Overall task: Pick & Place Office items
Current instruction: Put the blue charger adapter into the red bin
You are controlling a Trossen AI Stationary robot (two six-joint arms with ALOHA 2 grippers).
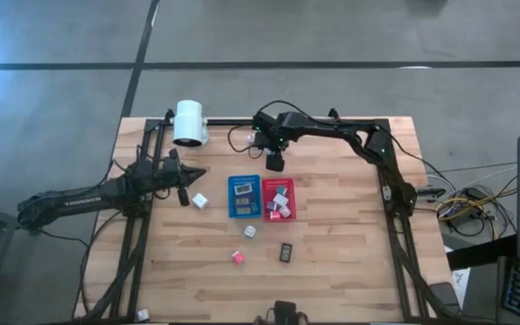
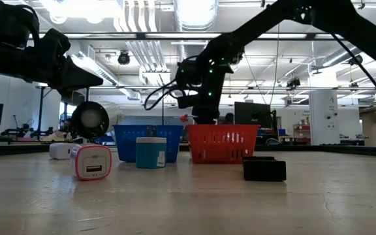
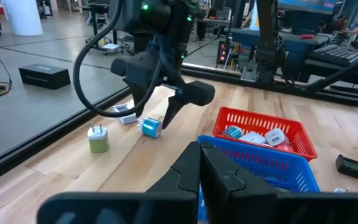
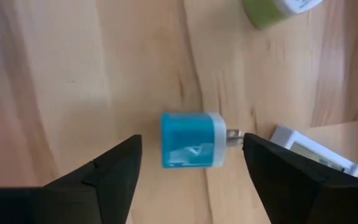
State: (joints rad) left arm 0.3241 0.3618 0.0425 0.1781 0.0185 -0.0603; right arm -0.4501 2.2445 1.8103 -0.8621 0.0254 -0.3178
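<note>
The right gripper hung over the far middle of the pale wooden tabletop, its fingers spread wide on either side of a small blue and white cube-shaped plug adapter that lay free on the wood below them. Just beside that adapter lay a flat white rectangular item and a green and white plug adapter, both close enough to crowd that side. The left gripper waited over the left part of the tabletop with its fingers pressed together and nothing between them, a white cube just beside it. At the middle stood a blue perforated plastic tray and a red perforated plastic tray, side by side, the red one holding several small items. Nearer the front lay another white cube, a pink and white cube and a dark flat rectangle, apart from one another. A big white cylinder lay at the far left edge
</note>
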